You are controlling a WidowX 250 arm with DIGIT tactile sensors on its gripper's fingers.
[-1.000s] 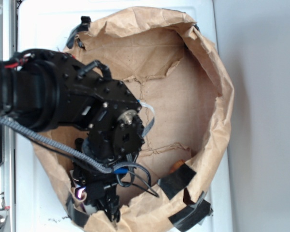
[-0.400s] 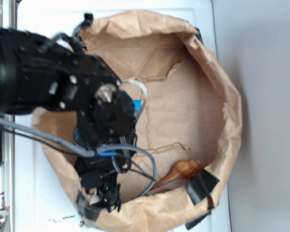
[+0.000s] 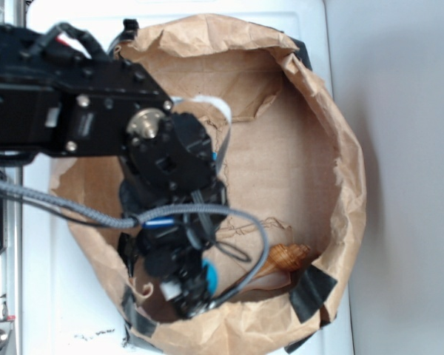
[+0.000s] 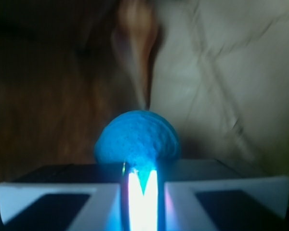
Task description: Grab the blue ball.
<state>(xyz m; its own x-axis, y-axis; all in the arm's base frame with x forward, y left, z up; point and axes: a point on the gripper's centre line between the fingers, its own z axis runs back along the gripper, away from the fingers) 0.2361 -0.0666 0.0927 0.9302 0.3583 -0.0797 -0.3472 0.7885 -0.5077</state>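
Observation:
The blue ball (image 4: 137, 139) fills the middle of the wrist view, pinched between my two pale fingers (image 4: 103, 199), which stand close together on its lower part. In the exterior view the blue ball (image 3: 211, 276) shows as a small bright patch at the tip of my gripper (image 3: 189, 287). The gripper hangs in the lower left of the brown paper bag (image 3: 340, 148). The black arm (image 3: 74, 111) reaches in from the left and hides much of the bag's left side.
A brown ridged shell (image 3: 285, 257) lies on the bag's floor, right of the gripper. Black tape (image 3: 311, 290) holds the crumpled bag rim at the lower right. A white strip (image 3: 211, 103) pokes out beside the arm. The bag sits on a white surface (image 3: 59, 22).
The arm has swung, and the gripper has shifted right from the bag's lower-left wall. The blue ball now shows in its tip. The bag has shifted, uncovering the shell.

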